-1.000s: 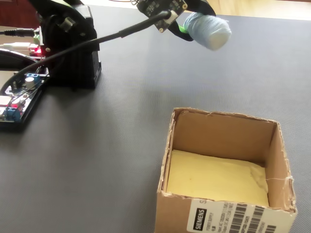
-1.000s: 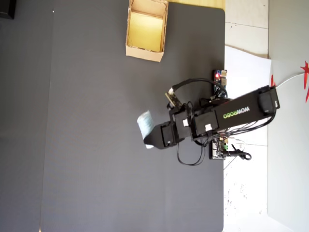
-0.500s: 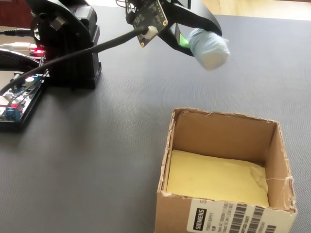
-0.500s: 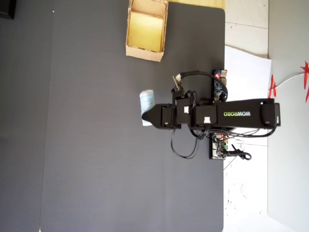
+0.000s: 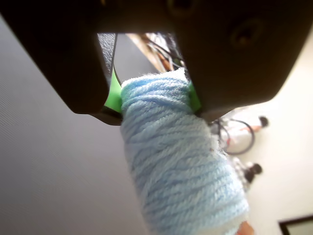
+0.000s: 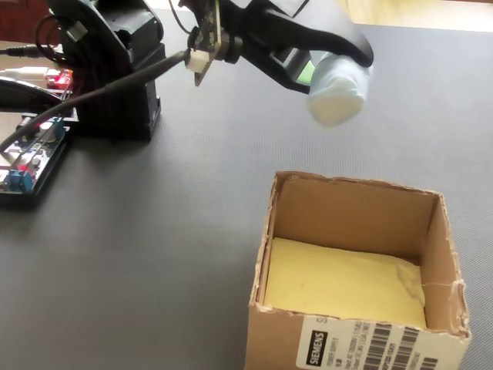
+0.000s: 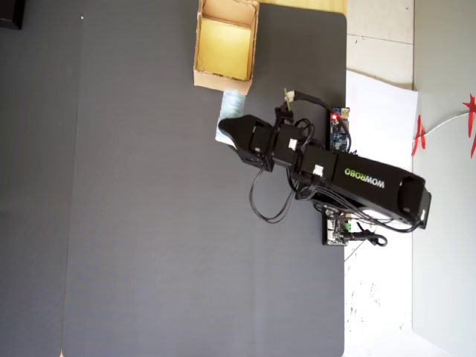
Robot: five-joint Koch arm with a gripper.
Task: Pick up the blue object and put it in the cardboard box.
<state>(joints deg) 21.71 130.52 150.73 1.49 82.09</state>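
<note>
My gripper (image 5: 154, 95) is shut on the blue object (image 5: 181, 166), a pale blue ribbed yarn lump. Green pads (image 5: 113, 93) press it on both sides, and most of the lump sticks out past the jaws. In the fixed view the gripper (image 6: 317, 73) holds the blue object (image 6: 339, 92) in the air, above the mat and beyond the far wall of the cardboard box (image 6: 354, 186). The box is open and shows a yellowish inside. From overhead, the blue object (image 7: 231, 100) and gripper (image 7: 227, 123) sit just outside the near wall of the cardboard box (image 7: 222, 79).
A black mat (image 7: 149, 223) covers the table. The arm's base (image 6: 115, 77), trailing cables and a circuit board (image 6: 31, 158) stand at the left in the fixed view. From overhead, boards (image 7: 338, 130) and white paper (image 7: 379, 119) lie to the right of the mat.
</note>
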